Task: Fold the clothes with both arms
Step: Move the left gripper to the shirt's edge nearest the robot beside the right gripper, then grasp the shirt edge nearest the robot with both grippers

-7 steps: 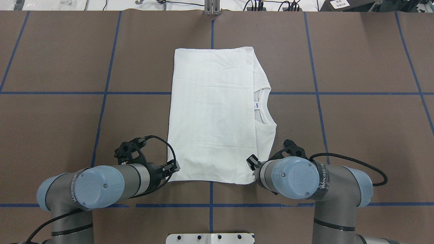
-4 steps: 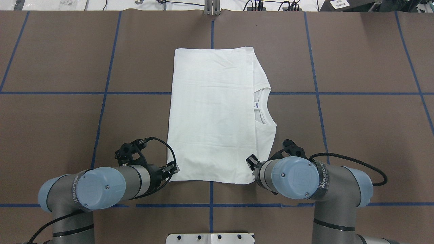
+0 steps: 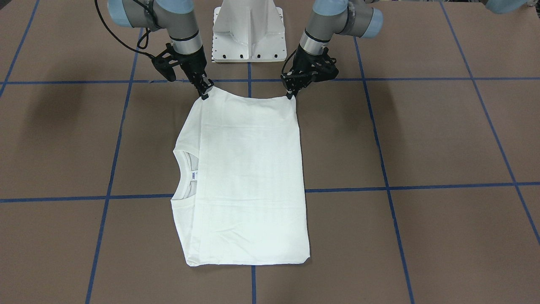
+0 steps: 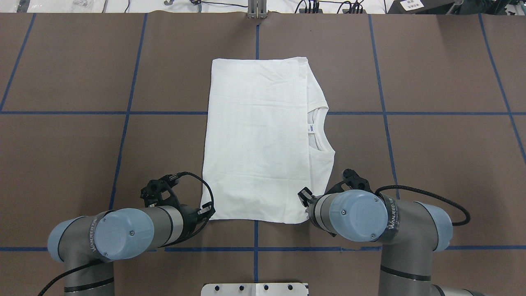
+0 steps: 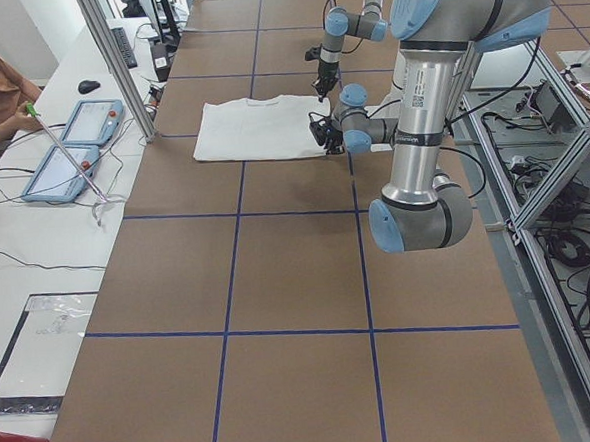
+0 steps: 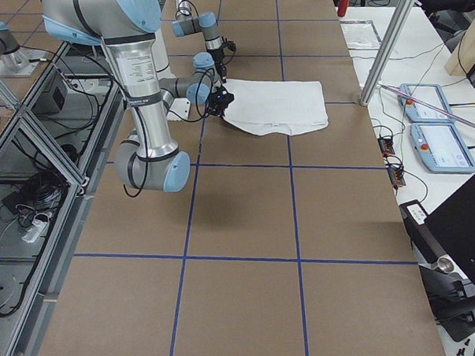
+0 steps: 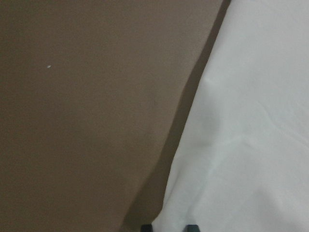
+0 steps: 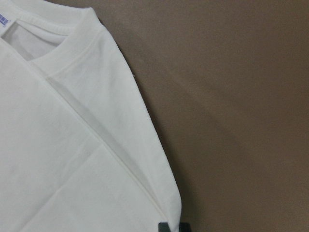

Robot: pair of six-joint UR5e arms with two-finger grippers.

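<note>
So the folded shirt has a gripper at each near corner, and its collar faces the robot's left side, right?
No: the collar of the shirt faces the robot's right side, as the overhead view shows. The left gripper and right gripper are at its near corners.

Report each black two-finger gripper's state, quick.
Left gripper: cannot tell; a corner of the white cotton shirt lies between its fingertips.
Right gripper: closed on the shirt's other near corner.
</note>
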